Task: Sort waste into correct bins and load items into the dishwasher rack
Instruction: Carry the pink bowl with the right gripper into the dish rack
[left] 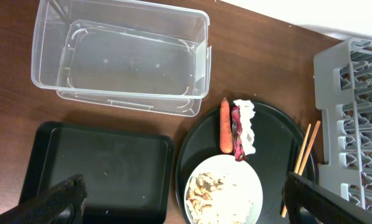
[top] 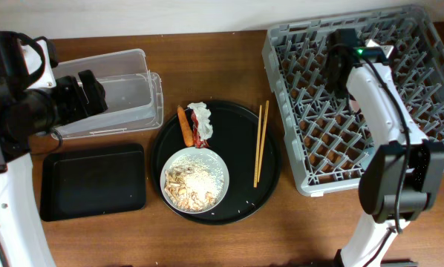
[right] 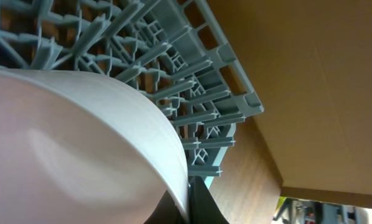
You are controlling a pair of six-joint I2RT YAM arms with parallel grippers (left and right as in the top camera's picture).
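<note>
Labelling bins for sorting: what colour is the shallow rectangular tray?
The shallow tray is black, clearest in the left wrist view.

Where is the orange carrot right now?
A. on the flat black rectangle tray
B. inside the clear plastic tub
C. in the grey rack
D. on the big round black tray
D: the carrot lies on the round black tray, right beside the crumpled white tissue.

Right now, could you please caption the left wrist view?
Clear tub, black tray, and round tray holding carrot, tissue, chopsticks and plate of scraps.
</note>
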